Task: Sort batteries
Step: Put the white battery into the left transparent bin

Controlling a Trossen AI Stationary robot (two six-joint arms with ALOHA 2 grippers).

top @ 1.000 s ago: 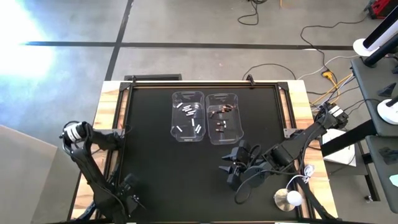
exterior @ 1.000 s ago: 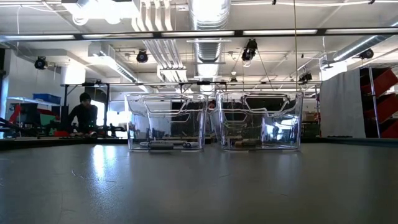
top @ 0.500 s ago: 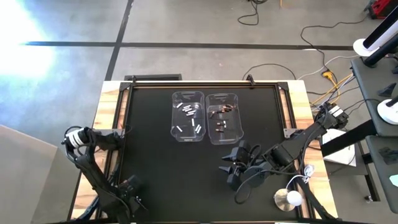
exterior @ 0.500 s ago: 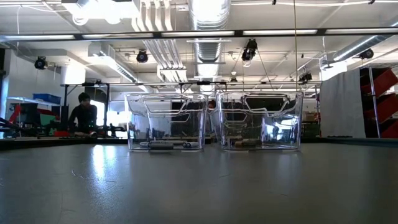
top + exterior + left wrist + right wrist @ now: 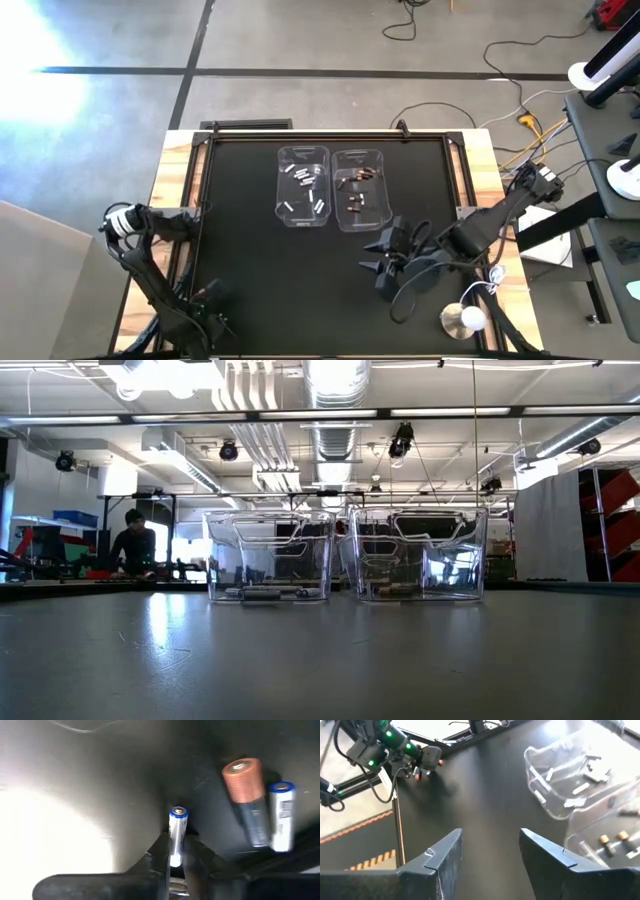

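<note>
Two dark arms share one black counter point(image 5: 250, 260), the largest thing in sight. At its far middle stand two clear plastic bins side by side: the left bin point(image 5: 302, 187) holds silvery-white batteries point(image 5: 299, 180), the right bin point(image 5: 358, 189) holds dark batteries with copper-red ends point(image 5: 357, 201). The right gripper point(image 5: 382, 262) hangs over the counter just near of the right bin, its fingers point(image 5: 442, 857) spread apart with nothing between them. The left gripper point(image 5: 176, 862) sits at the counter's near left corner, its fingers point(image 5: 161, 852) clenched on a white battery with a blue end point(image 5: 176, 836). Just beside it lie a copper-topped battery point(image 5: 247, 797) and another white battery point(image 5: 281, 815), touching each other.
</note>
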